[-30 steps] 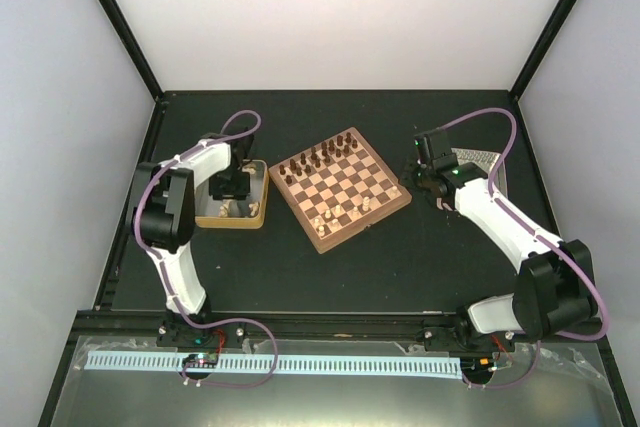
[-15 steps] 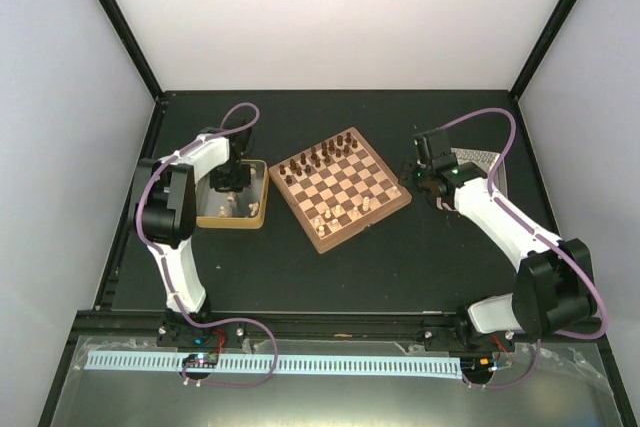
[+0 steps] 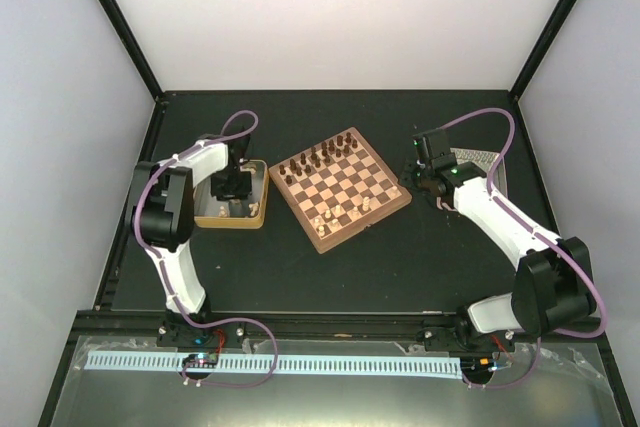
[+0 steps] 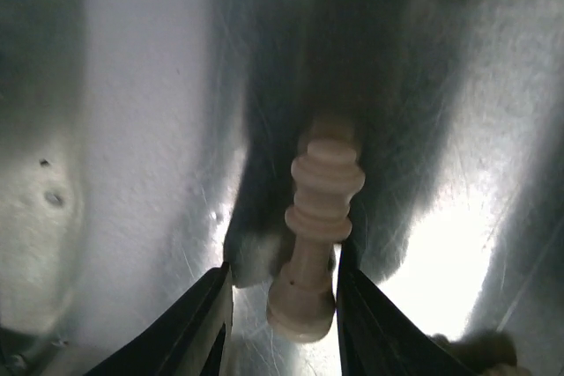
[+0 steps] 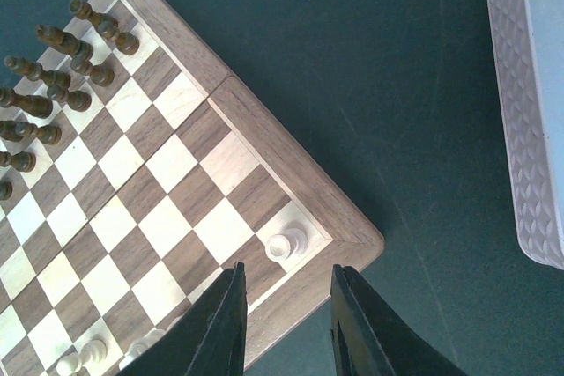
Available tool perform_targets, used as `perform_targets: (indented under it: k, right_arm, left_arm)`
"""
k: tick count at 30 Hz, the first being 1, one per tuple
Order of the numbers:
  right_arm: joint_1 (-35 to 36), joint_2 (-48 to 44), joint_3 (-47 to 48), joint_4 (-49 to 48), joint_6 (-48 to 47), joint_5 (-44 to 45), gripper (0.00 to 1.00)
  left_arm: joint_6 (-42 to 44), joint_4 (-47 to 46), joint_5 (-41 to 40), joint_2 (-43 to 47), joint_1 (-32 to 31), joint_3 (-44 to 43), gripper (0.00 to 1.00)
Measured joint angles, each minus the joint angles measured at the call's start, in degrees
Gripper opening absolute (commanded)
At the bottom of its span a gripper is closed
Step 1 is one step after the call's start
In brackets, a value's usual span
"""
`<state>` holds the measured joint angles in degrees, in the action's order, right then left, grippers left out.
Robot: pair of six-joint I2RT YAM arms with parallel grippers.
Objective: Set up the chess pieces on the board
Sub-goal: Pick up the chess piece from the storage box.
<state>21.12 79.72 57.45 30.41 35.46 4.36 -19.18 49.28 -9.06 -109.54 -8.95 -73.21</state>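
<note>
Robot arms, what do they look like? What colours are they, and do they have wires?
The left arm and right arm have smooth white shells and chunky black joints. A thin purple cable loops along each. A tiny green light glows on the right one. The left pincer and right pincer each have two black fingers.
</note>
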Motion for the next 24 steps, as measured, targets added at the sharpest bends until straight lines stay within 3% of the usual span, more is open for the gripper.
perform_targets:
  k: [8,17,21,24]
  right_arm:
    - [0.00,0.17,0.00,0.00,0.00,-0.04,0.29]
    - [0.00,0.17,0.42,-0.24,-1.46,-2.67,0.32]
    - [-0.02,0.20,2.93,-1.62,-5.07,-10.21,0.35]
    - [0.00,0.68,5.66,-3.93,-7.15,-19.21,0.45]
  left_arm:
    - [-0.42,-0.48,3.50,0.81,0.00,1.46,0.04]
    - [2.12,-2.40,6.49,3.50,-0.07,1.51,0.02]
    - [4.70,-4.87,15.28,11.26,-0.13,1.79,0.02]
    - [6.69,-8.52,27.58,16.83,-0.17,1.90,0.02]
